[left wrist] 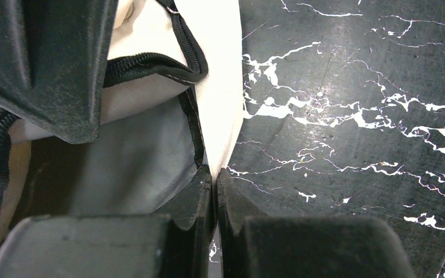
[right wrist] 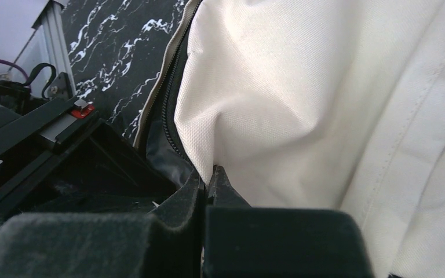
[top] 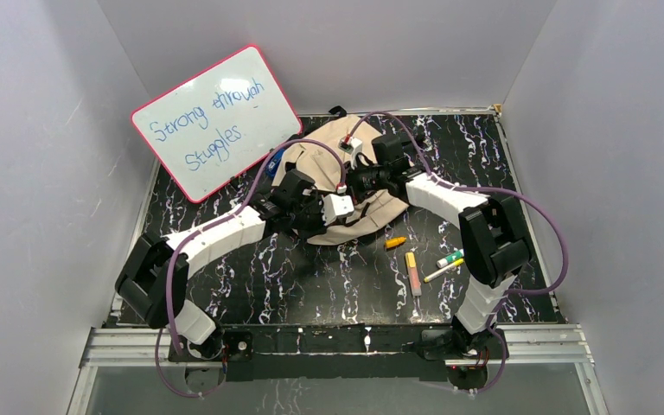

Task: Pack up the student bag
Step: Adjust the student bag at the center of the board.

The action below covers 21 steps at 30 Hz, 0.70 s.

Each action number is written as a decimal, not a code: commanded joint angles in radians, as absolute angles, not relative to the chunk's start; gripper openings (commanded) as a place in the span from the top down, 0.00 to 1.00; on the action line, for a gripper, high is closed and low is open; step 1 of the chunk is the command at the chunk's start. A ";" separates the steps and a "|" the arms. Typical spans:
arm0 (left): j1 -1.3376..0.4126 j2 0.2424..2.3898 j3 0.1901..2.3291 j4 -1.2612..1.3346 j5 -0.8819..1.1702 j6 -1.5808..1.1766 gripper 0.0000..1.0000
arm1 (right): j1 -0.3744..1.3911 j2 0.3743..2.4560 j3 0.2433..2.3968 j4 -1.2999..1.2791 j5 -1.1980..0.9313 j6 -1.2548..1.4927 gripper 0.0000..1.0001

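Both left gripper point(left wrist: 215, 179) and right gripper point(right wrist: 207, 180) pinched fabric of the student bag point(top: 359, 229); arms point(top: 225, 229) hid much of it, pens point(top: 413, 270) at four o'clock.

Student bag point(top: 368, 223): beige soft-fabric backpack, lying flat at the far centre of the dark marbled tabletop point(top: 311, 285). Dark zipper parted along one edge, grey lining exposed inside. Fabric creased, slack.

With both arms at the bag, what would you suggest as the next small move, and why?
Probably ease the arms apart to widen the opening. The left fingers and right fingers are each shut on an edge of the student bag beside its zipper, the grey lining is only partly exposed, and the markers lie outside on the table.
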State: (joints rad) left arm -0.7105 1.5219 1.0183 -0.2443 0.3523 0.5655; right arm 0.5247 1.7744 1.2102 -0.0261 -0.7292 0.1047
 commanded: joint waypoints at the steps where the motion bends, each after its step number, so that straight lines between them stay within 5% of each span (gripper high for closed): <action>1: -0.717 1.468 1.049 -0.279 0.364 0.566 1.00 | 0.529 1.783 1.180 0.072 -0.827 0.169 1.00; 10: -0.718 1.461 1.051 -0.278 0.362 0.565 0.99 | 0.569 1.839 1.197 0.103 -0.880 0.200 0.92; 21: -0.718 1.444 1.036 -0.280 0.349 0.560 0.98 | 0.573 1.842 1.163 0.230 -0.951 0.287 0.65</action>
